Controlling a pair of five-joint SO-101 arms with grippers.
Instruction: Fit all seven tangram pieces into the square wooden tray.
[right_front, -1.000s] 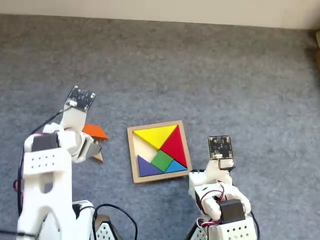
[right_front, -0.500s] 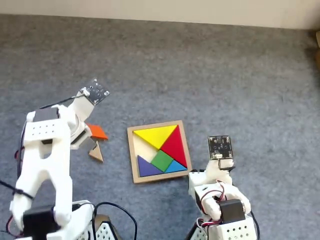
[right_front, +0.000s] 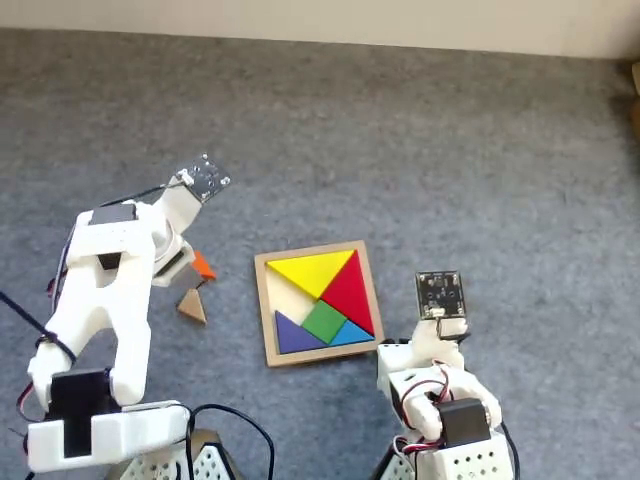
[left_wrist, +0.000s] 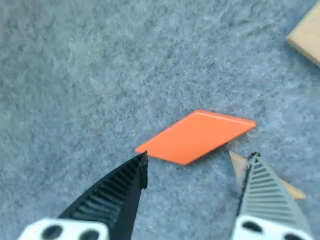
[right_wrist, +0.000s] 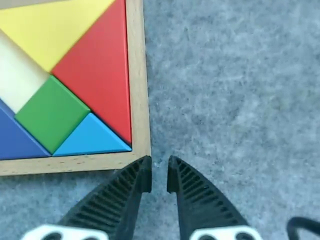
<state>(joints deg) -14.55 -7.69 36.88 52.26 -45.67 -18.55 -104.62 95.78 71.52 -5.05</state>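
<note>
The square wooden tray (right_front: 268, 310) lies mid-table holding yellow (right_front: 308, 270), red (right_front: 352, 291), green (right_front: 324, 320), purple-blue (right_front: 292, 334) and light blue (right_front: 352, 334) pieces, with a bare strip along its left side. An orange parallelogram (left_wrist: 196, 136) lies flat on the carpet left of the tray, partly under the left arm in the high view. My left gripper (left_wrist: 197, 165) hangs open just above it, one fingertip over a tan wooden triangle (right_front: 192, 306). My right gripper (right_wrist: 159, 174) is nearly shut and holds nothing, just off the tray's corner (right_wrist: 144, 150).
Grey carpet covers the whole table. The left arm's white body (right_front: 100, 300) stands left of the tray and the right arm's base (right_front: 440, 400) at its lower right. A pale wall strip runs along the far edge.
The left arm has swung up and toward the right, its wrist now closer over the orange parallelogram. The tan triangle stands uncovered. The right arm has not moved.
</note>
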